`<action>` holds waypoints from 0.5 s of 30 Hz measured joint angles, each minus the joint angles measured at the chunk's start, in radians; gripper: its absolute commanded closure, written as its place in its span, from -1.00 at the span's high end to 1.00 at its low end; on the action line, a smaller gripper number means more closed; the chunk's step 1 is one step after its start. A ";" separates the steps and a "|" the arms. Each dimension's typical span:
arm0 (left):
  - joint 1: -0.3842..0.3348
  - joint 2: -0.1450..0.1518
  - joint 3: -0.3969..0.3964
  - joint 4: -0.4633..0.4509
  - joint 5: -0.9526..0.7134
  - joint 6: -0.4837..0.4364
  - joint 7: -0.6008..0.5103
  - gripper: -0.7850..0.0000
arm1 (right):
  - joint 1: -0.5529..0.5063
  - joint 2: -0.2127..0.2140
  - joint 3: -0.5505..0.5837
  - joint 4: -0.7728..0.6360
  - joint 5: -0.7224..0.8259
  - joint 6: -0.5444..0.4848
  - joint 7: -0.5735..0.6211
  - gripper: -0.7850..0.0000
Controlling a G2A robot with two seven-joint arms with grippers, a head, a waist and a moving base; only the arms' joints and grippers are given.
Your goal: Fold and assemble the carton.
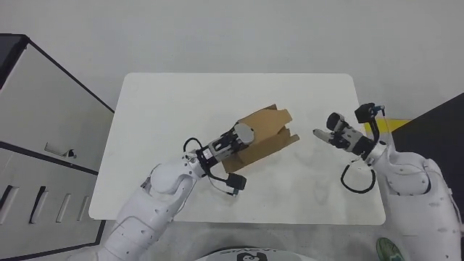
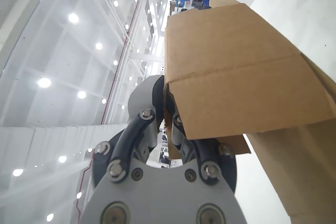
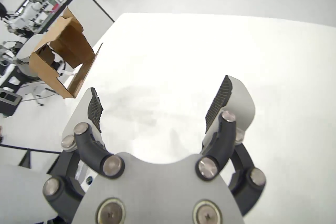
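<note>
Gripping a wall edge of the brown carton [image 1: 262,139] with the left tool [image 2: 164,104], clenched on the cardboard at the end nearer the robot. Held tilted in the air above the middle of the white tabletop [image 1: 181,109], open mouth and loose flaps [image 3: 82,75] facing the right tool [image 3: 160,101]. Hovering that right tool apart from the carton, jaws spread wide, grasping nothing. Judging the step as squaring the body and folding the end flaps: steadying with the left, bringing the right in level with a flap's free edge, pushing along the crease, avoiding crushing the thin wall
</note>
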 measured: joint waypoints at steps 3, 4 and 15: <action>-0.010 0.003 0.001 0.012 -0.023 0.008 0.052 -1.00 | 0.028 0.010 -0.006 0.031 0.153 0.026 0.130 1.00; -0.014 0.003 0.001 0.014 -0.023 0.007 0.063 -1.00 | 0.036 0.012 -0.007 0.037 0.201 0.036 0.164 1.00; -0.011 0.003 0.006 0.017 -0.094 0.038 0.099 -1.00 | 0.039 0.013 -0.034 0.056 0.323 0.078 0.189 1.00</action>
